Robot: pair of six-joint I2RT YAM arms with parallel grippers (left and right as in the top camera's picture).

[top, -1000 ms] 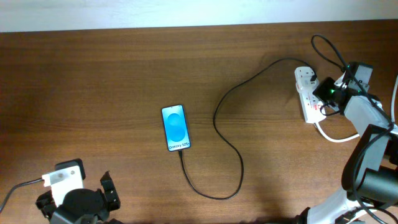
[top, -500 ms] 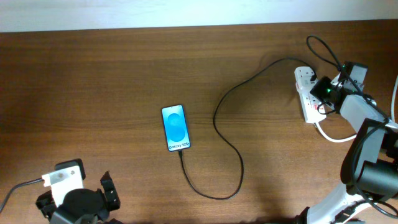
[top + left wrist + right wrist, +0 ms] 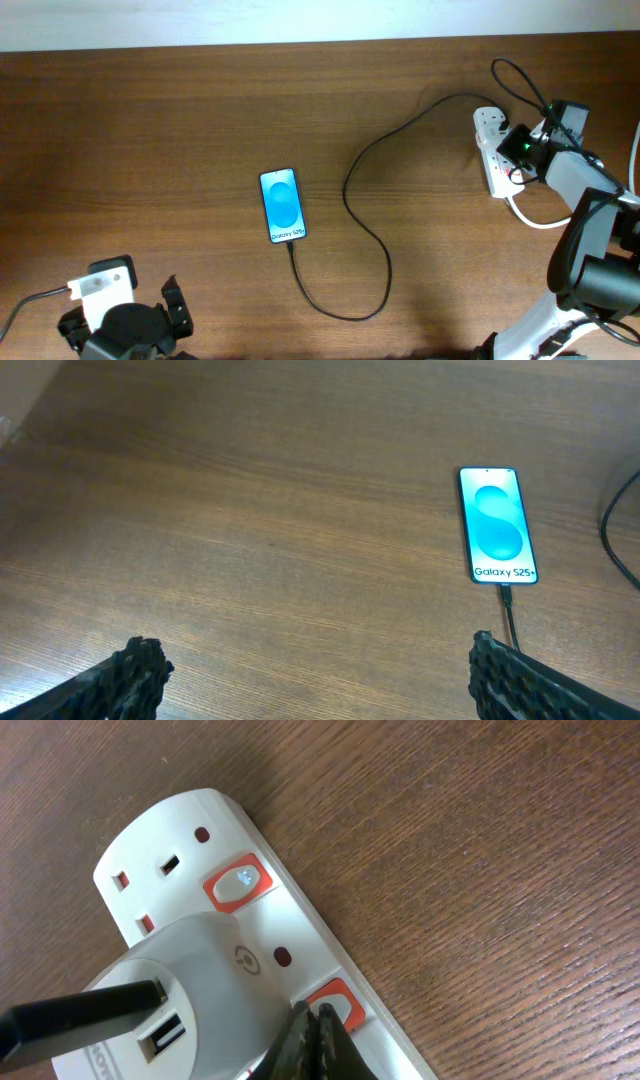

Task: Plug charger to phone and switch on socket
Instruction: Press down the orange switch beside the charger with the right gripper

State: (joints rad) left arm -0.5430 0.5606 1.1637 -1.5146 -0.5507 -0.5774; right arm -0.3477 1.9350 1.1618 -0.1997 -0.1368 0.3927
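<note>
White socket at far right already holds the charger, cabled into the central phone; we judge only its switch remains, under our clenched right gripper, left gripper released.

Left pincer is ridged black; right arm is white-shelled.

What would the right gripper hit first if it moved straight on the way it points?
The right gripper would probably meet the lower red-rimmed switch on the socket first; its shut tips seem right at the switch's edge.
</note>
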